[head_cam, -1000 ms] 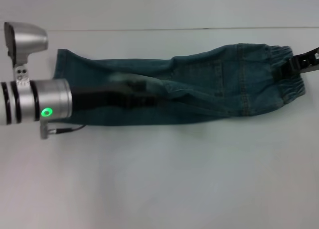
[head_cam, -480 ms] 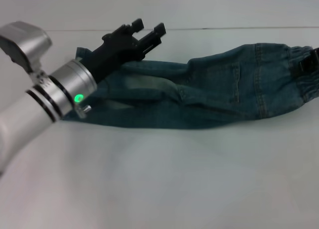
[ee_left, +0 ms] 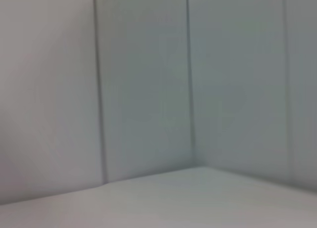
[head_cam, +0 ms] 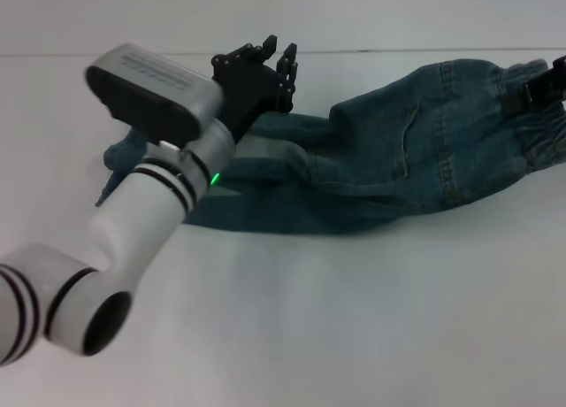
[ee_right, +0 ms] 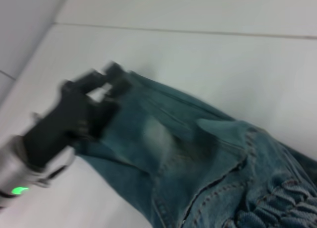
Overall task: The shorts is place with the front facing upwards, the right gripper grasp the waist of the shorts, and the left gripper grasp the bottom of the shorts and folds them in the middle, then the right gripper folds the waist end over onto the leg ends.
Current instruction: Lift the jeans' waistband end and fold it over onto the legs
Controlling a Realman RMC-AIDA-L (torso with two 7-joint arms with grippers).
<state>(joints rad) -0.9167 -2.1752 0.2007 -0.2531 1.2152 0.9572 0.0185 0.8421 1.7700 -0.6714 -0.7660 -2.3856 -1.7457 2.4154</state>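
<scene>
The blue denim shorts (head_cam: 380, 159) lie folded lengthwise on the white table, leg ends at the left and waist (head_cam: 531, 115) at the right. My left gripper (head_cam: 279, 49) is raised above the far edge of the leg part, open and empty, pointing away from me. The right wrist view shows it as a dark blurred shape (ee_right: 101, 82) over the shorts (ee_right: 188, 153). My right gripper (head_cam: 541, 87) is at the right edge, shut on the elastic waist, which is lifted well off the table.
The white table (head_cam: 336, 318) stretches in front of the shorts. The left forearm (head_cam: 150, 212) crosses over the leg ends and hides part of them. The left wrist view holds only a pale wall (ee_left: 148, 89) and table surface.
The left gripper has come off the leg part and swung up and back, empty. The shorts have slid to the right and the waist end has risen with the right gripper.
</scene>
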